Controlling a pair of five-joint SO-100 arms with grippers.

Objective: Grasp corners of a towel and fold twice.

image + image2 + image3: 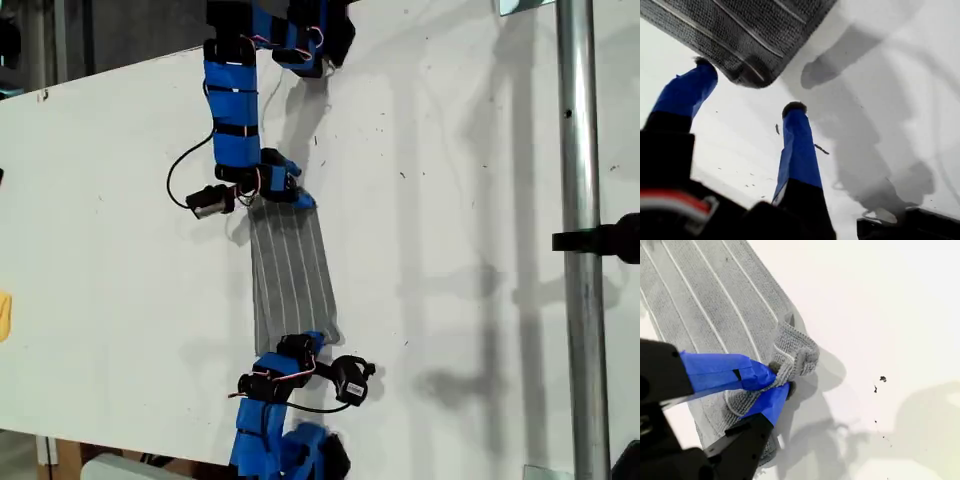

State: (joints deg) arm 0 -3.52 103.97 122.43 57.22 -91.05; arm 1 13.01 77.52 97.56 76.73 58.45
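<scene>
Your second gripper point(774, 381) is clamped on one corner point(795, 357) of the towel point(290, 270), which lies mid-table point(120, 280). My first gripper point(747, 87) stands spread, holding nothing. Lifting one-sided may drag and twist the cloth.

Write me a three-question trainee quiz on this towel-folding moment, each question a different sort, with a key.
1. True or false: my first gripper is shut on the towel.
2. What does my second gripper hold? A) a bunched towel corner B) a cable C) nothing
3. Fill in: the towel lies on a ___ table.

Key: 1. False; its jaws stand open, a towel corner lying just beyond the fingertips. 2. A; the corner is pinched. 3. White.
</scene>
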